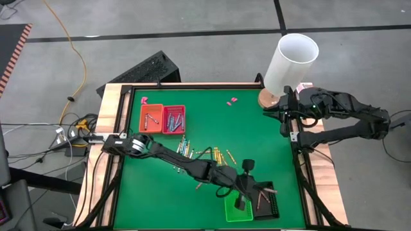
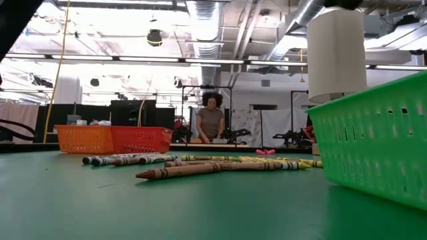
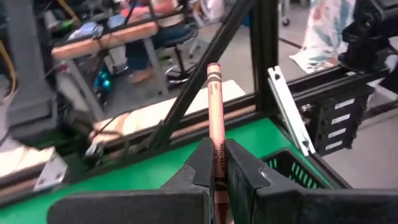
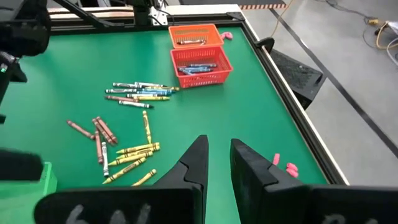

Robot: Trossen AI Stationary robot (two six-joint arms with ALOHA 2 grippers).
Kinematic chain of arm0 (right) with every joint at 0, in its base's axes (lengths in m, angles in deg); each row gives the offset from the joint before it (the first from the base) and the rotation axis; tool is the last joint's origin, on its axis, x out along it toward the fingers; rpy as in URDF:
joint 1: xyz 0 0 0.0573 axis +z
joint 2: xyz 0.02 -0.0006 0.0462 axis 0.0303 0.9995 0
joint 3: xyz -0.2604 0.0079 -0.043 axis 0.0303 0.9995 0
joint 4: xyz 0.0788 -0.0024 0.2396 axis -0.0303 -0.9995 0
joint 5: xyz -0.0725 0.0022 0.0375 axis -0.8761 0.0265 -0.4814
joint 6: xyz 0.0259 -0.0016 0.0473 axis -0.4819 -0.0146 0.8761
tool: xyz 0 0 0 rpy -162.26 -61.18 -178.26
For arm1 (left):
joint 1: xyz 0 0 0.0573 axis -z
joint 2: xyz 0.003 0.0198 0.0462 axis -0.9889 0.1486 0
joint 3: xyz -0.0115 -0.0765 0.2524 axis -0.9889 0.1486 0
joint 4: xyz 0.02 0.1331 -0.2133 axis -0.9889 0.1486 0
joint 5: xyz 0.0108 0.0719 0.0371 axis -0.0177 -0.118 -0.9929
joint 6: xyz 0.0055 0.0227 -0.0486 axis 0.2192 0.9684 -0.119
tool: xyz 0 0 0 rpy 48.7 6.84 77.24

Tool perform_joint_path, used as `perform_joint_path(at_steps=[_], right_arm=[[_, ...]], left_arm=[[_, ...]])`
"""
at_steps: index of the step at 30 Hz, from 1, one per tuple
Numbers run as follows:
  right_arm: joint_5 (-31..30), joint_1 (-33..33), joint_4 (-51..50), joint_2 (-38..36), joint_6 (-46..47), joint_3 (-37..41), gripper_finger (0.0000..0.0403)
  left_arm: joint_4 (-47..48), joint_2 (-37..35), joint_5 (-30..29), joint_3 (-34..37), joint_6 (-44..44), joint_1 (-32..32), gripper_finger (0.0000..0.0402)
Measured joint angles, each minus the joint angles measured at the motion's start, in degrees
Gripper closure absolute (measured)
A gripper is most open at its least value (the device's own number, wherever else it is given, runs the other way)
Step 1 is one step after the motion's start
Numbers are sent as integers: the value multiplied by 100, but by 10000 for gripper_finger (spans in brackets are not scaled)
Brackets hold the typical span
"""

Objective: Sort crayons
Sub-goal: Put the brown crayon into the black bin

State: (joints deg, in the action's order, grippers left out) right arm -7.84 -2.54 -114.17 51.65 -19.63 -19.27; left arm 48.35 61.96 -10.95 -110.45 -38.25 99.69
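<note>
Sorting of crayons, delivery step. The left gripper (image 1: 246, 186), lower centre-right of the high view, hangs over the lower containers with its jaws closed on one brown-red crayon (image 3: 215, 124); in the left wrist view the crayon stands upright between the two dark fingers (image 3: 245, 171), its tip well clear of them, and a dark mesh basket (image 3: 297, 169) lies just beyond on the green surface (image 1: 257, 128). In the high view this dark basket (image 1: 268, 200) sits at lower right, touching a green basket (image 1: 239, 208) on its left; the dark one already shows brown-red sticks. The loose crayons (image 1: 199, 153) lie scattered at mid-frame, blue-grey ones toward the left, yellow ones toward the right, brown-red ones beside them; an orange tray (image 1: 152, 118) and a red tray (image 1: 174, 119), side by side at upper left, each hold a few sorted sticks. Two pink scraps (image 1: 232, 101) lie at upper centre. The right gripper (image 4: 217, 163) waits at the upper right edge of the surface beside a white cylinder (image 1: 291, 63); its jaws stand partly apart and hold nothing. A person (image 2: 211, 120) stands far behind, centre of the low view. Judged next move: place the jaws squarely over the dark basket, lower, and release, so that the crayon falls inside rather than across the shared wall with the green basket.
</note>
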Motion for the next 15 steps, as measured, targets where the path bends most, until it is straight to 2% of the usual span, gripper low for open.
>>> perform_joint_path(at_steps=[5, 15], right_arm=[[0, 0, -97, 0, 34, 0, 335], [0, 0, -101, 0, 99, 0, 335]], left_arm=[[195, 408, 466, -506, 619, -5, 397], [721, 599, 1060, -552, 1746, -179, 397]])
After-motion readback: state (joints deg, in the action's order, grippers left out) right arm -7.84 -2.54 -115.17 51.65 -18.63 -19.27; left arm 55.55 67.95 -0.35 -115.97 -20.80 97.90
